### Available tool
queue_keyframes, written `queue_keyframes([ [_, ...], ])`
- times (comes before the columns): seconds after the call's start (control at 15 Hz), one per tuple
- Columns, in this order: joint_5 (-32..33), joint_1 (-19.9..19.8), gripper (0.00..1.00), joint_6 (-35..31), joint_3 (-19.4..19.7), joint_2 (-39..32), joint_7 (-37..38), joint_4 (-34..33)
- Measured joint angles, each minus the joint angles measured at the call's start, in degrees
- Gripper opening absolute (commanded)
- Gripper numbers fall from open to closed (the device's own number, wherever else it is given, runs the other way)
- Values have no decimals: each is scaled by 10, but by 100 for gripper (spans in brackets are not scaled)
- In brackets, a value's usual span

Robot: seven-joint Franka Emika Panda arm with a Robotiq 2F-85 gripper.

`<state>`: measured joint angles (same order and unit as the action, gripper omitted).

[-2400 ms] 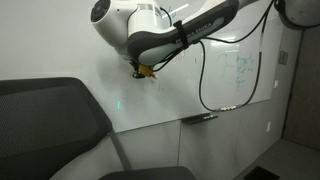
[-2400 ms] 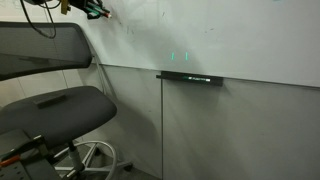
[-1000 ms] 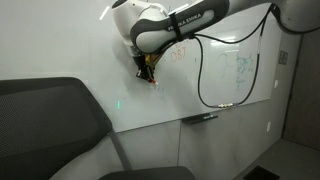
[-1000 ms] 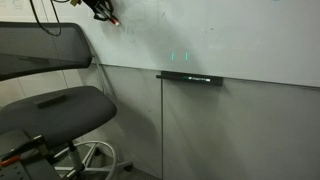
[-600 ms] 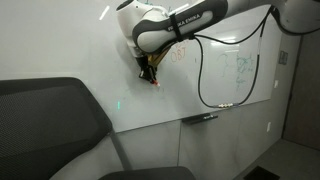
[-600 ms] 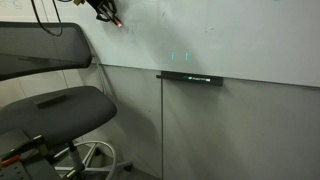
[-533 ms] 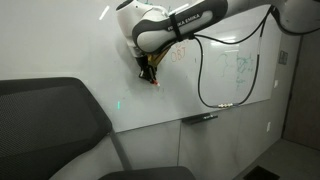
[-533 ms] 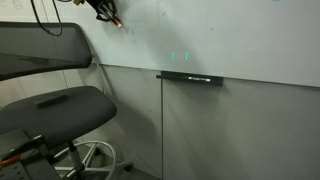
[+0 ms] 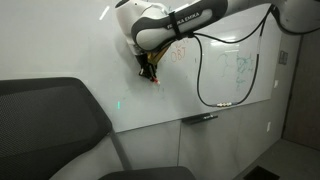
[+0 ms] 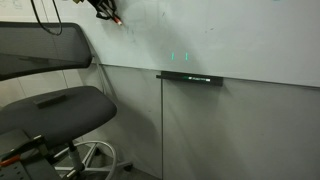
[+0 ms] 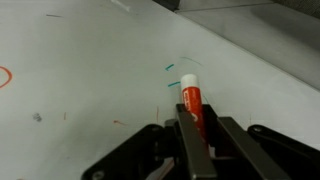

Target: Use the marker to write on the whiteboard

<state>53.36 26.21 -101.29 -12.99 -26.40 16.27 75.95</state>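
The whiteboard (image 9: 230, 70) is a large glossy white wall board with faint orange and green scribbles; it also shows in the other exterior view (image 10: 230, 40) and fills the wrist view (image 11: 80, 70). My gripper (image 9: 148, 72) is shut on the marker (image 9: 153, 79), a short orange-red stick whose tip points at the board. In the wrist view the marker (image 11: 190, 100) stands between the two dark fingers (image 11: 197, 135), its white end at or very near the board surface. The gripper also shows at the top left in an exterior view (image 10: 108, 12).
A dark grey chair back (image 9: 45, 125) stands in front of the board; the chair (image 10: 60, 105) shows in part, cut off by the left edge, in an exterior view. A long dark bar-shaped item (image 10: 188, 77) hangs at the board's lower edge (image 9: 200, 118). A black cable (image 9: 203, 70) loops down from the arm.
The gripper with the marker has moved down and slightly along the board since 2.4 s ago; over the last second it has shifted a little further.
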Motion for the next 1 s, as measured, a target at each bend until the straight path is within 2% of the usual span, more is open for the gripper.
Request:
queue_keyframes([
  [0.33,29,15,5,24,6,0,1,-16],
  [0.73,94,41,5,50,6,2,17,-24],
  [1.0,132,42,5,69,13,8,42,-19],
])
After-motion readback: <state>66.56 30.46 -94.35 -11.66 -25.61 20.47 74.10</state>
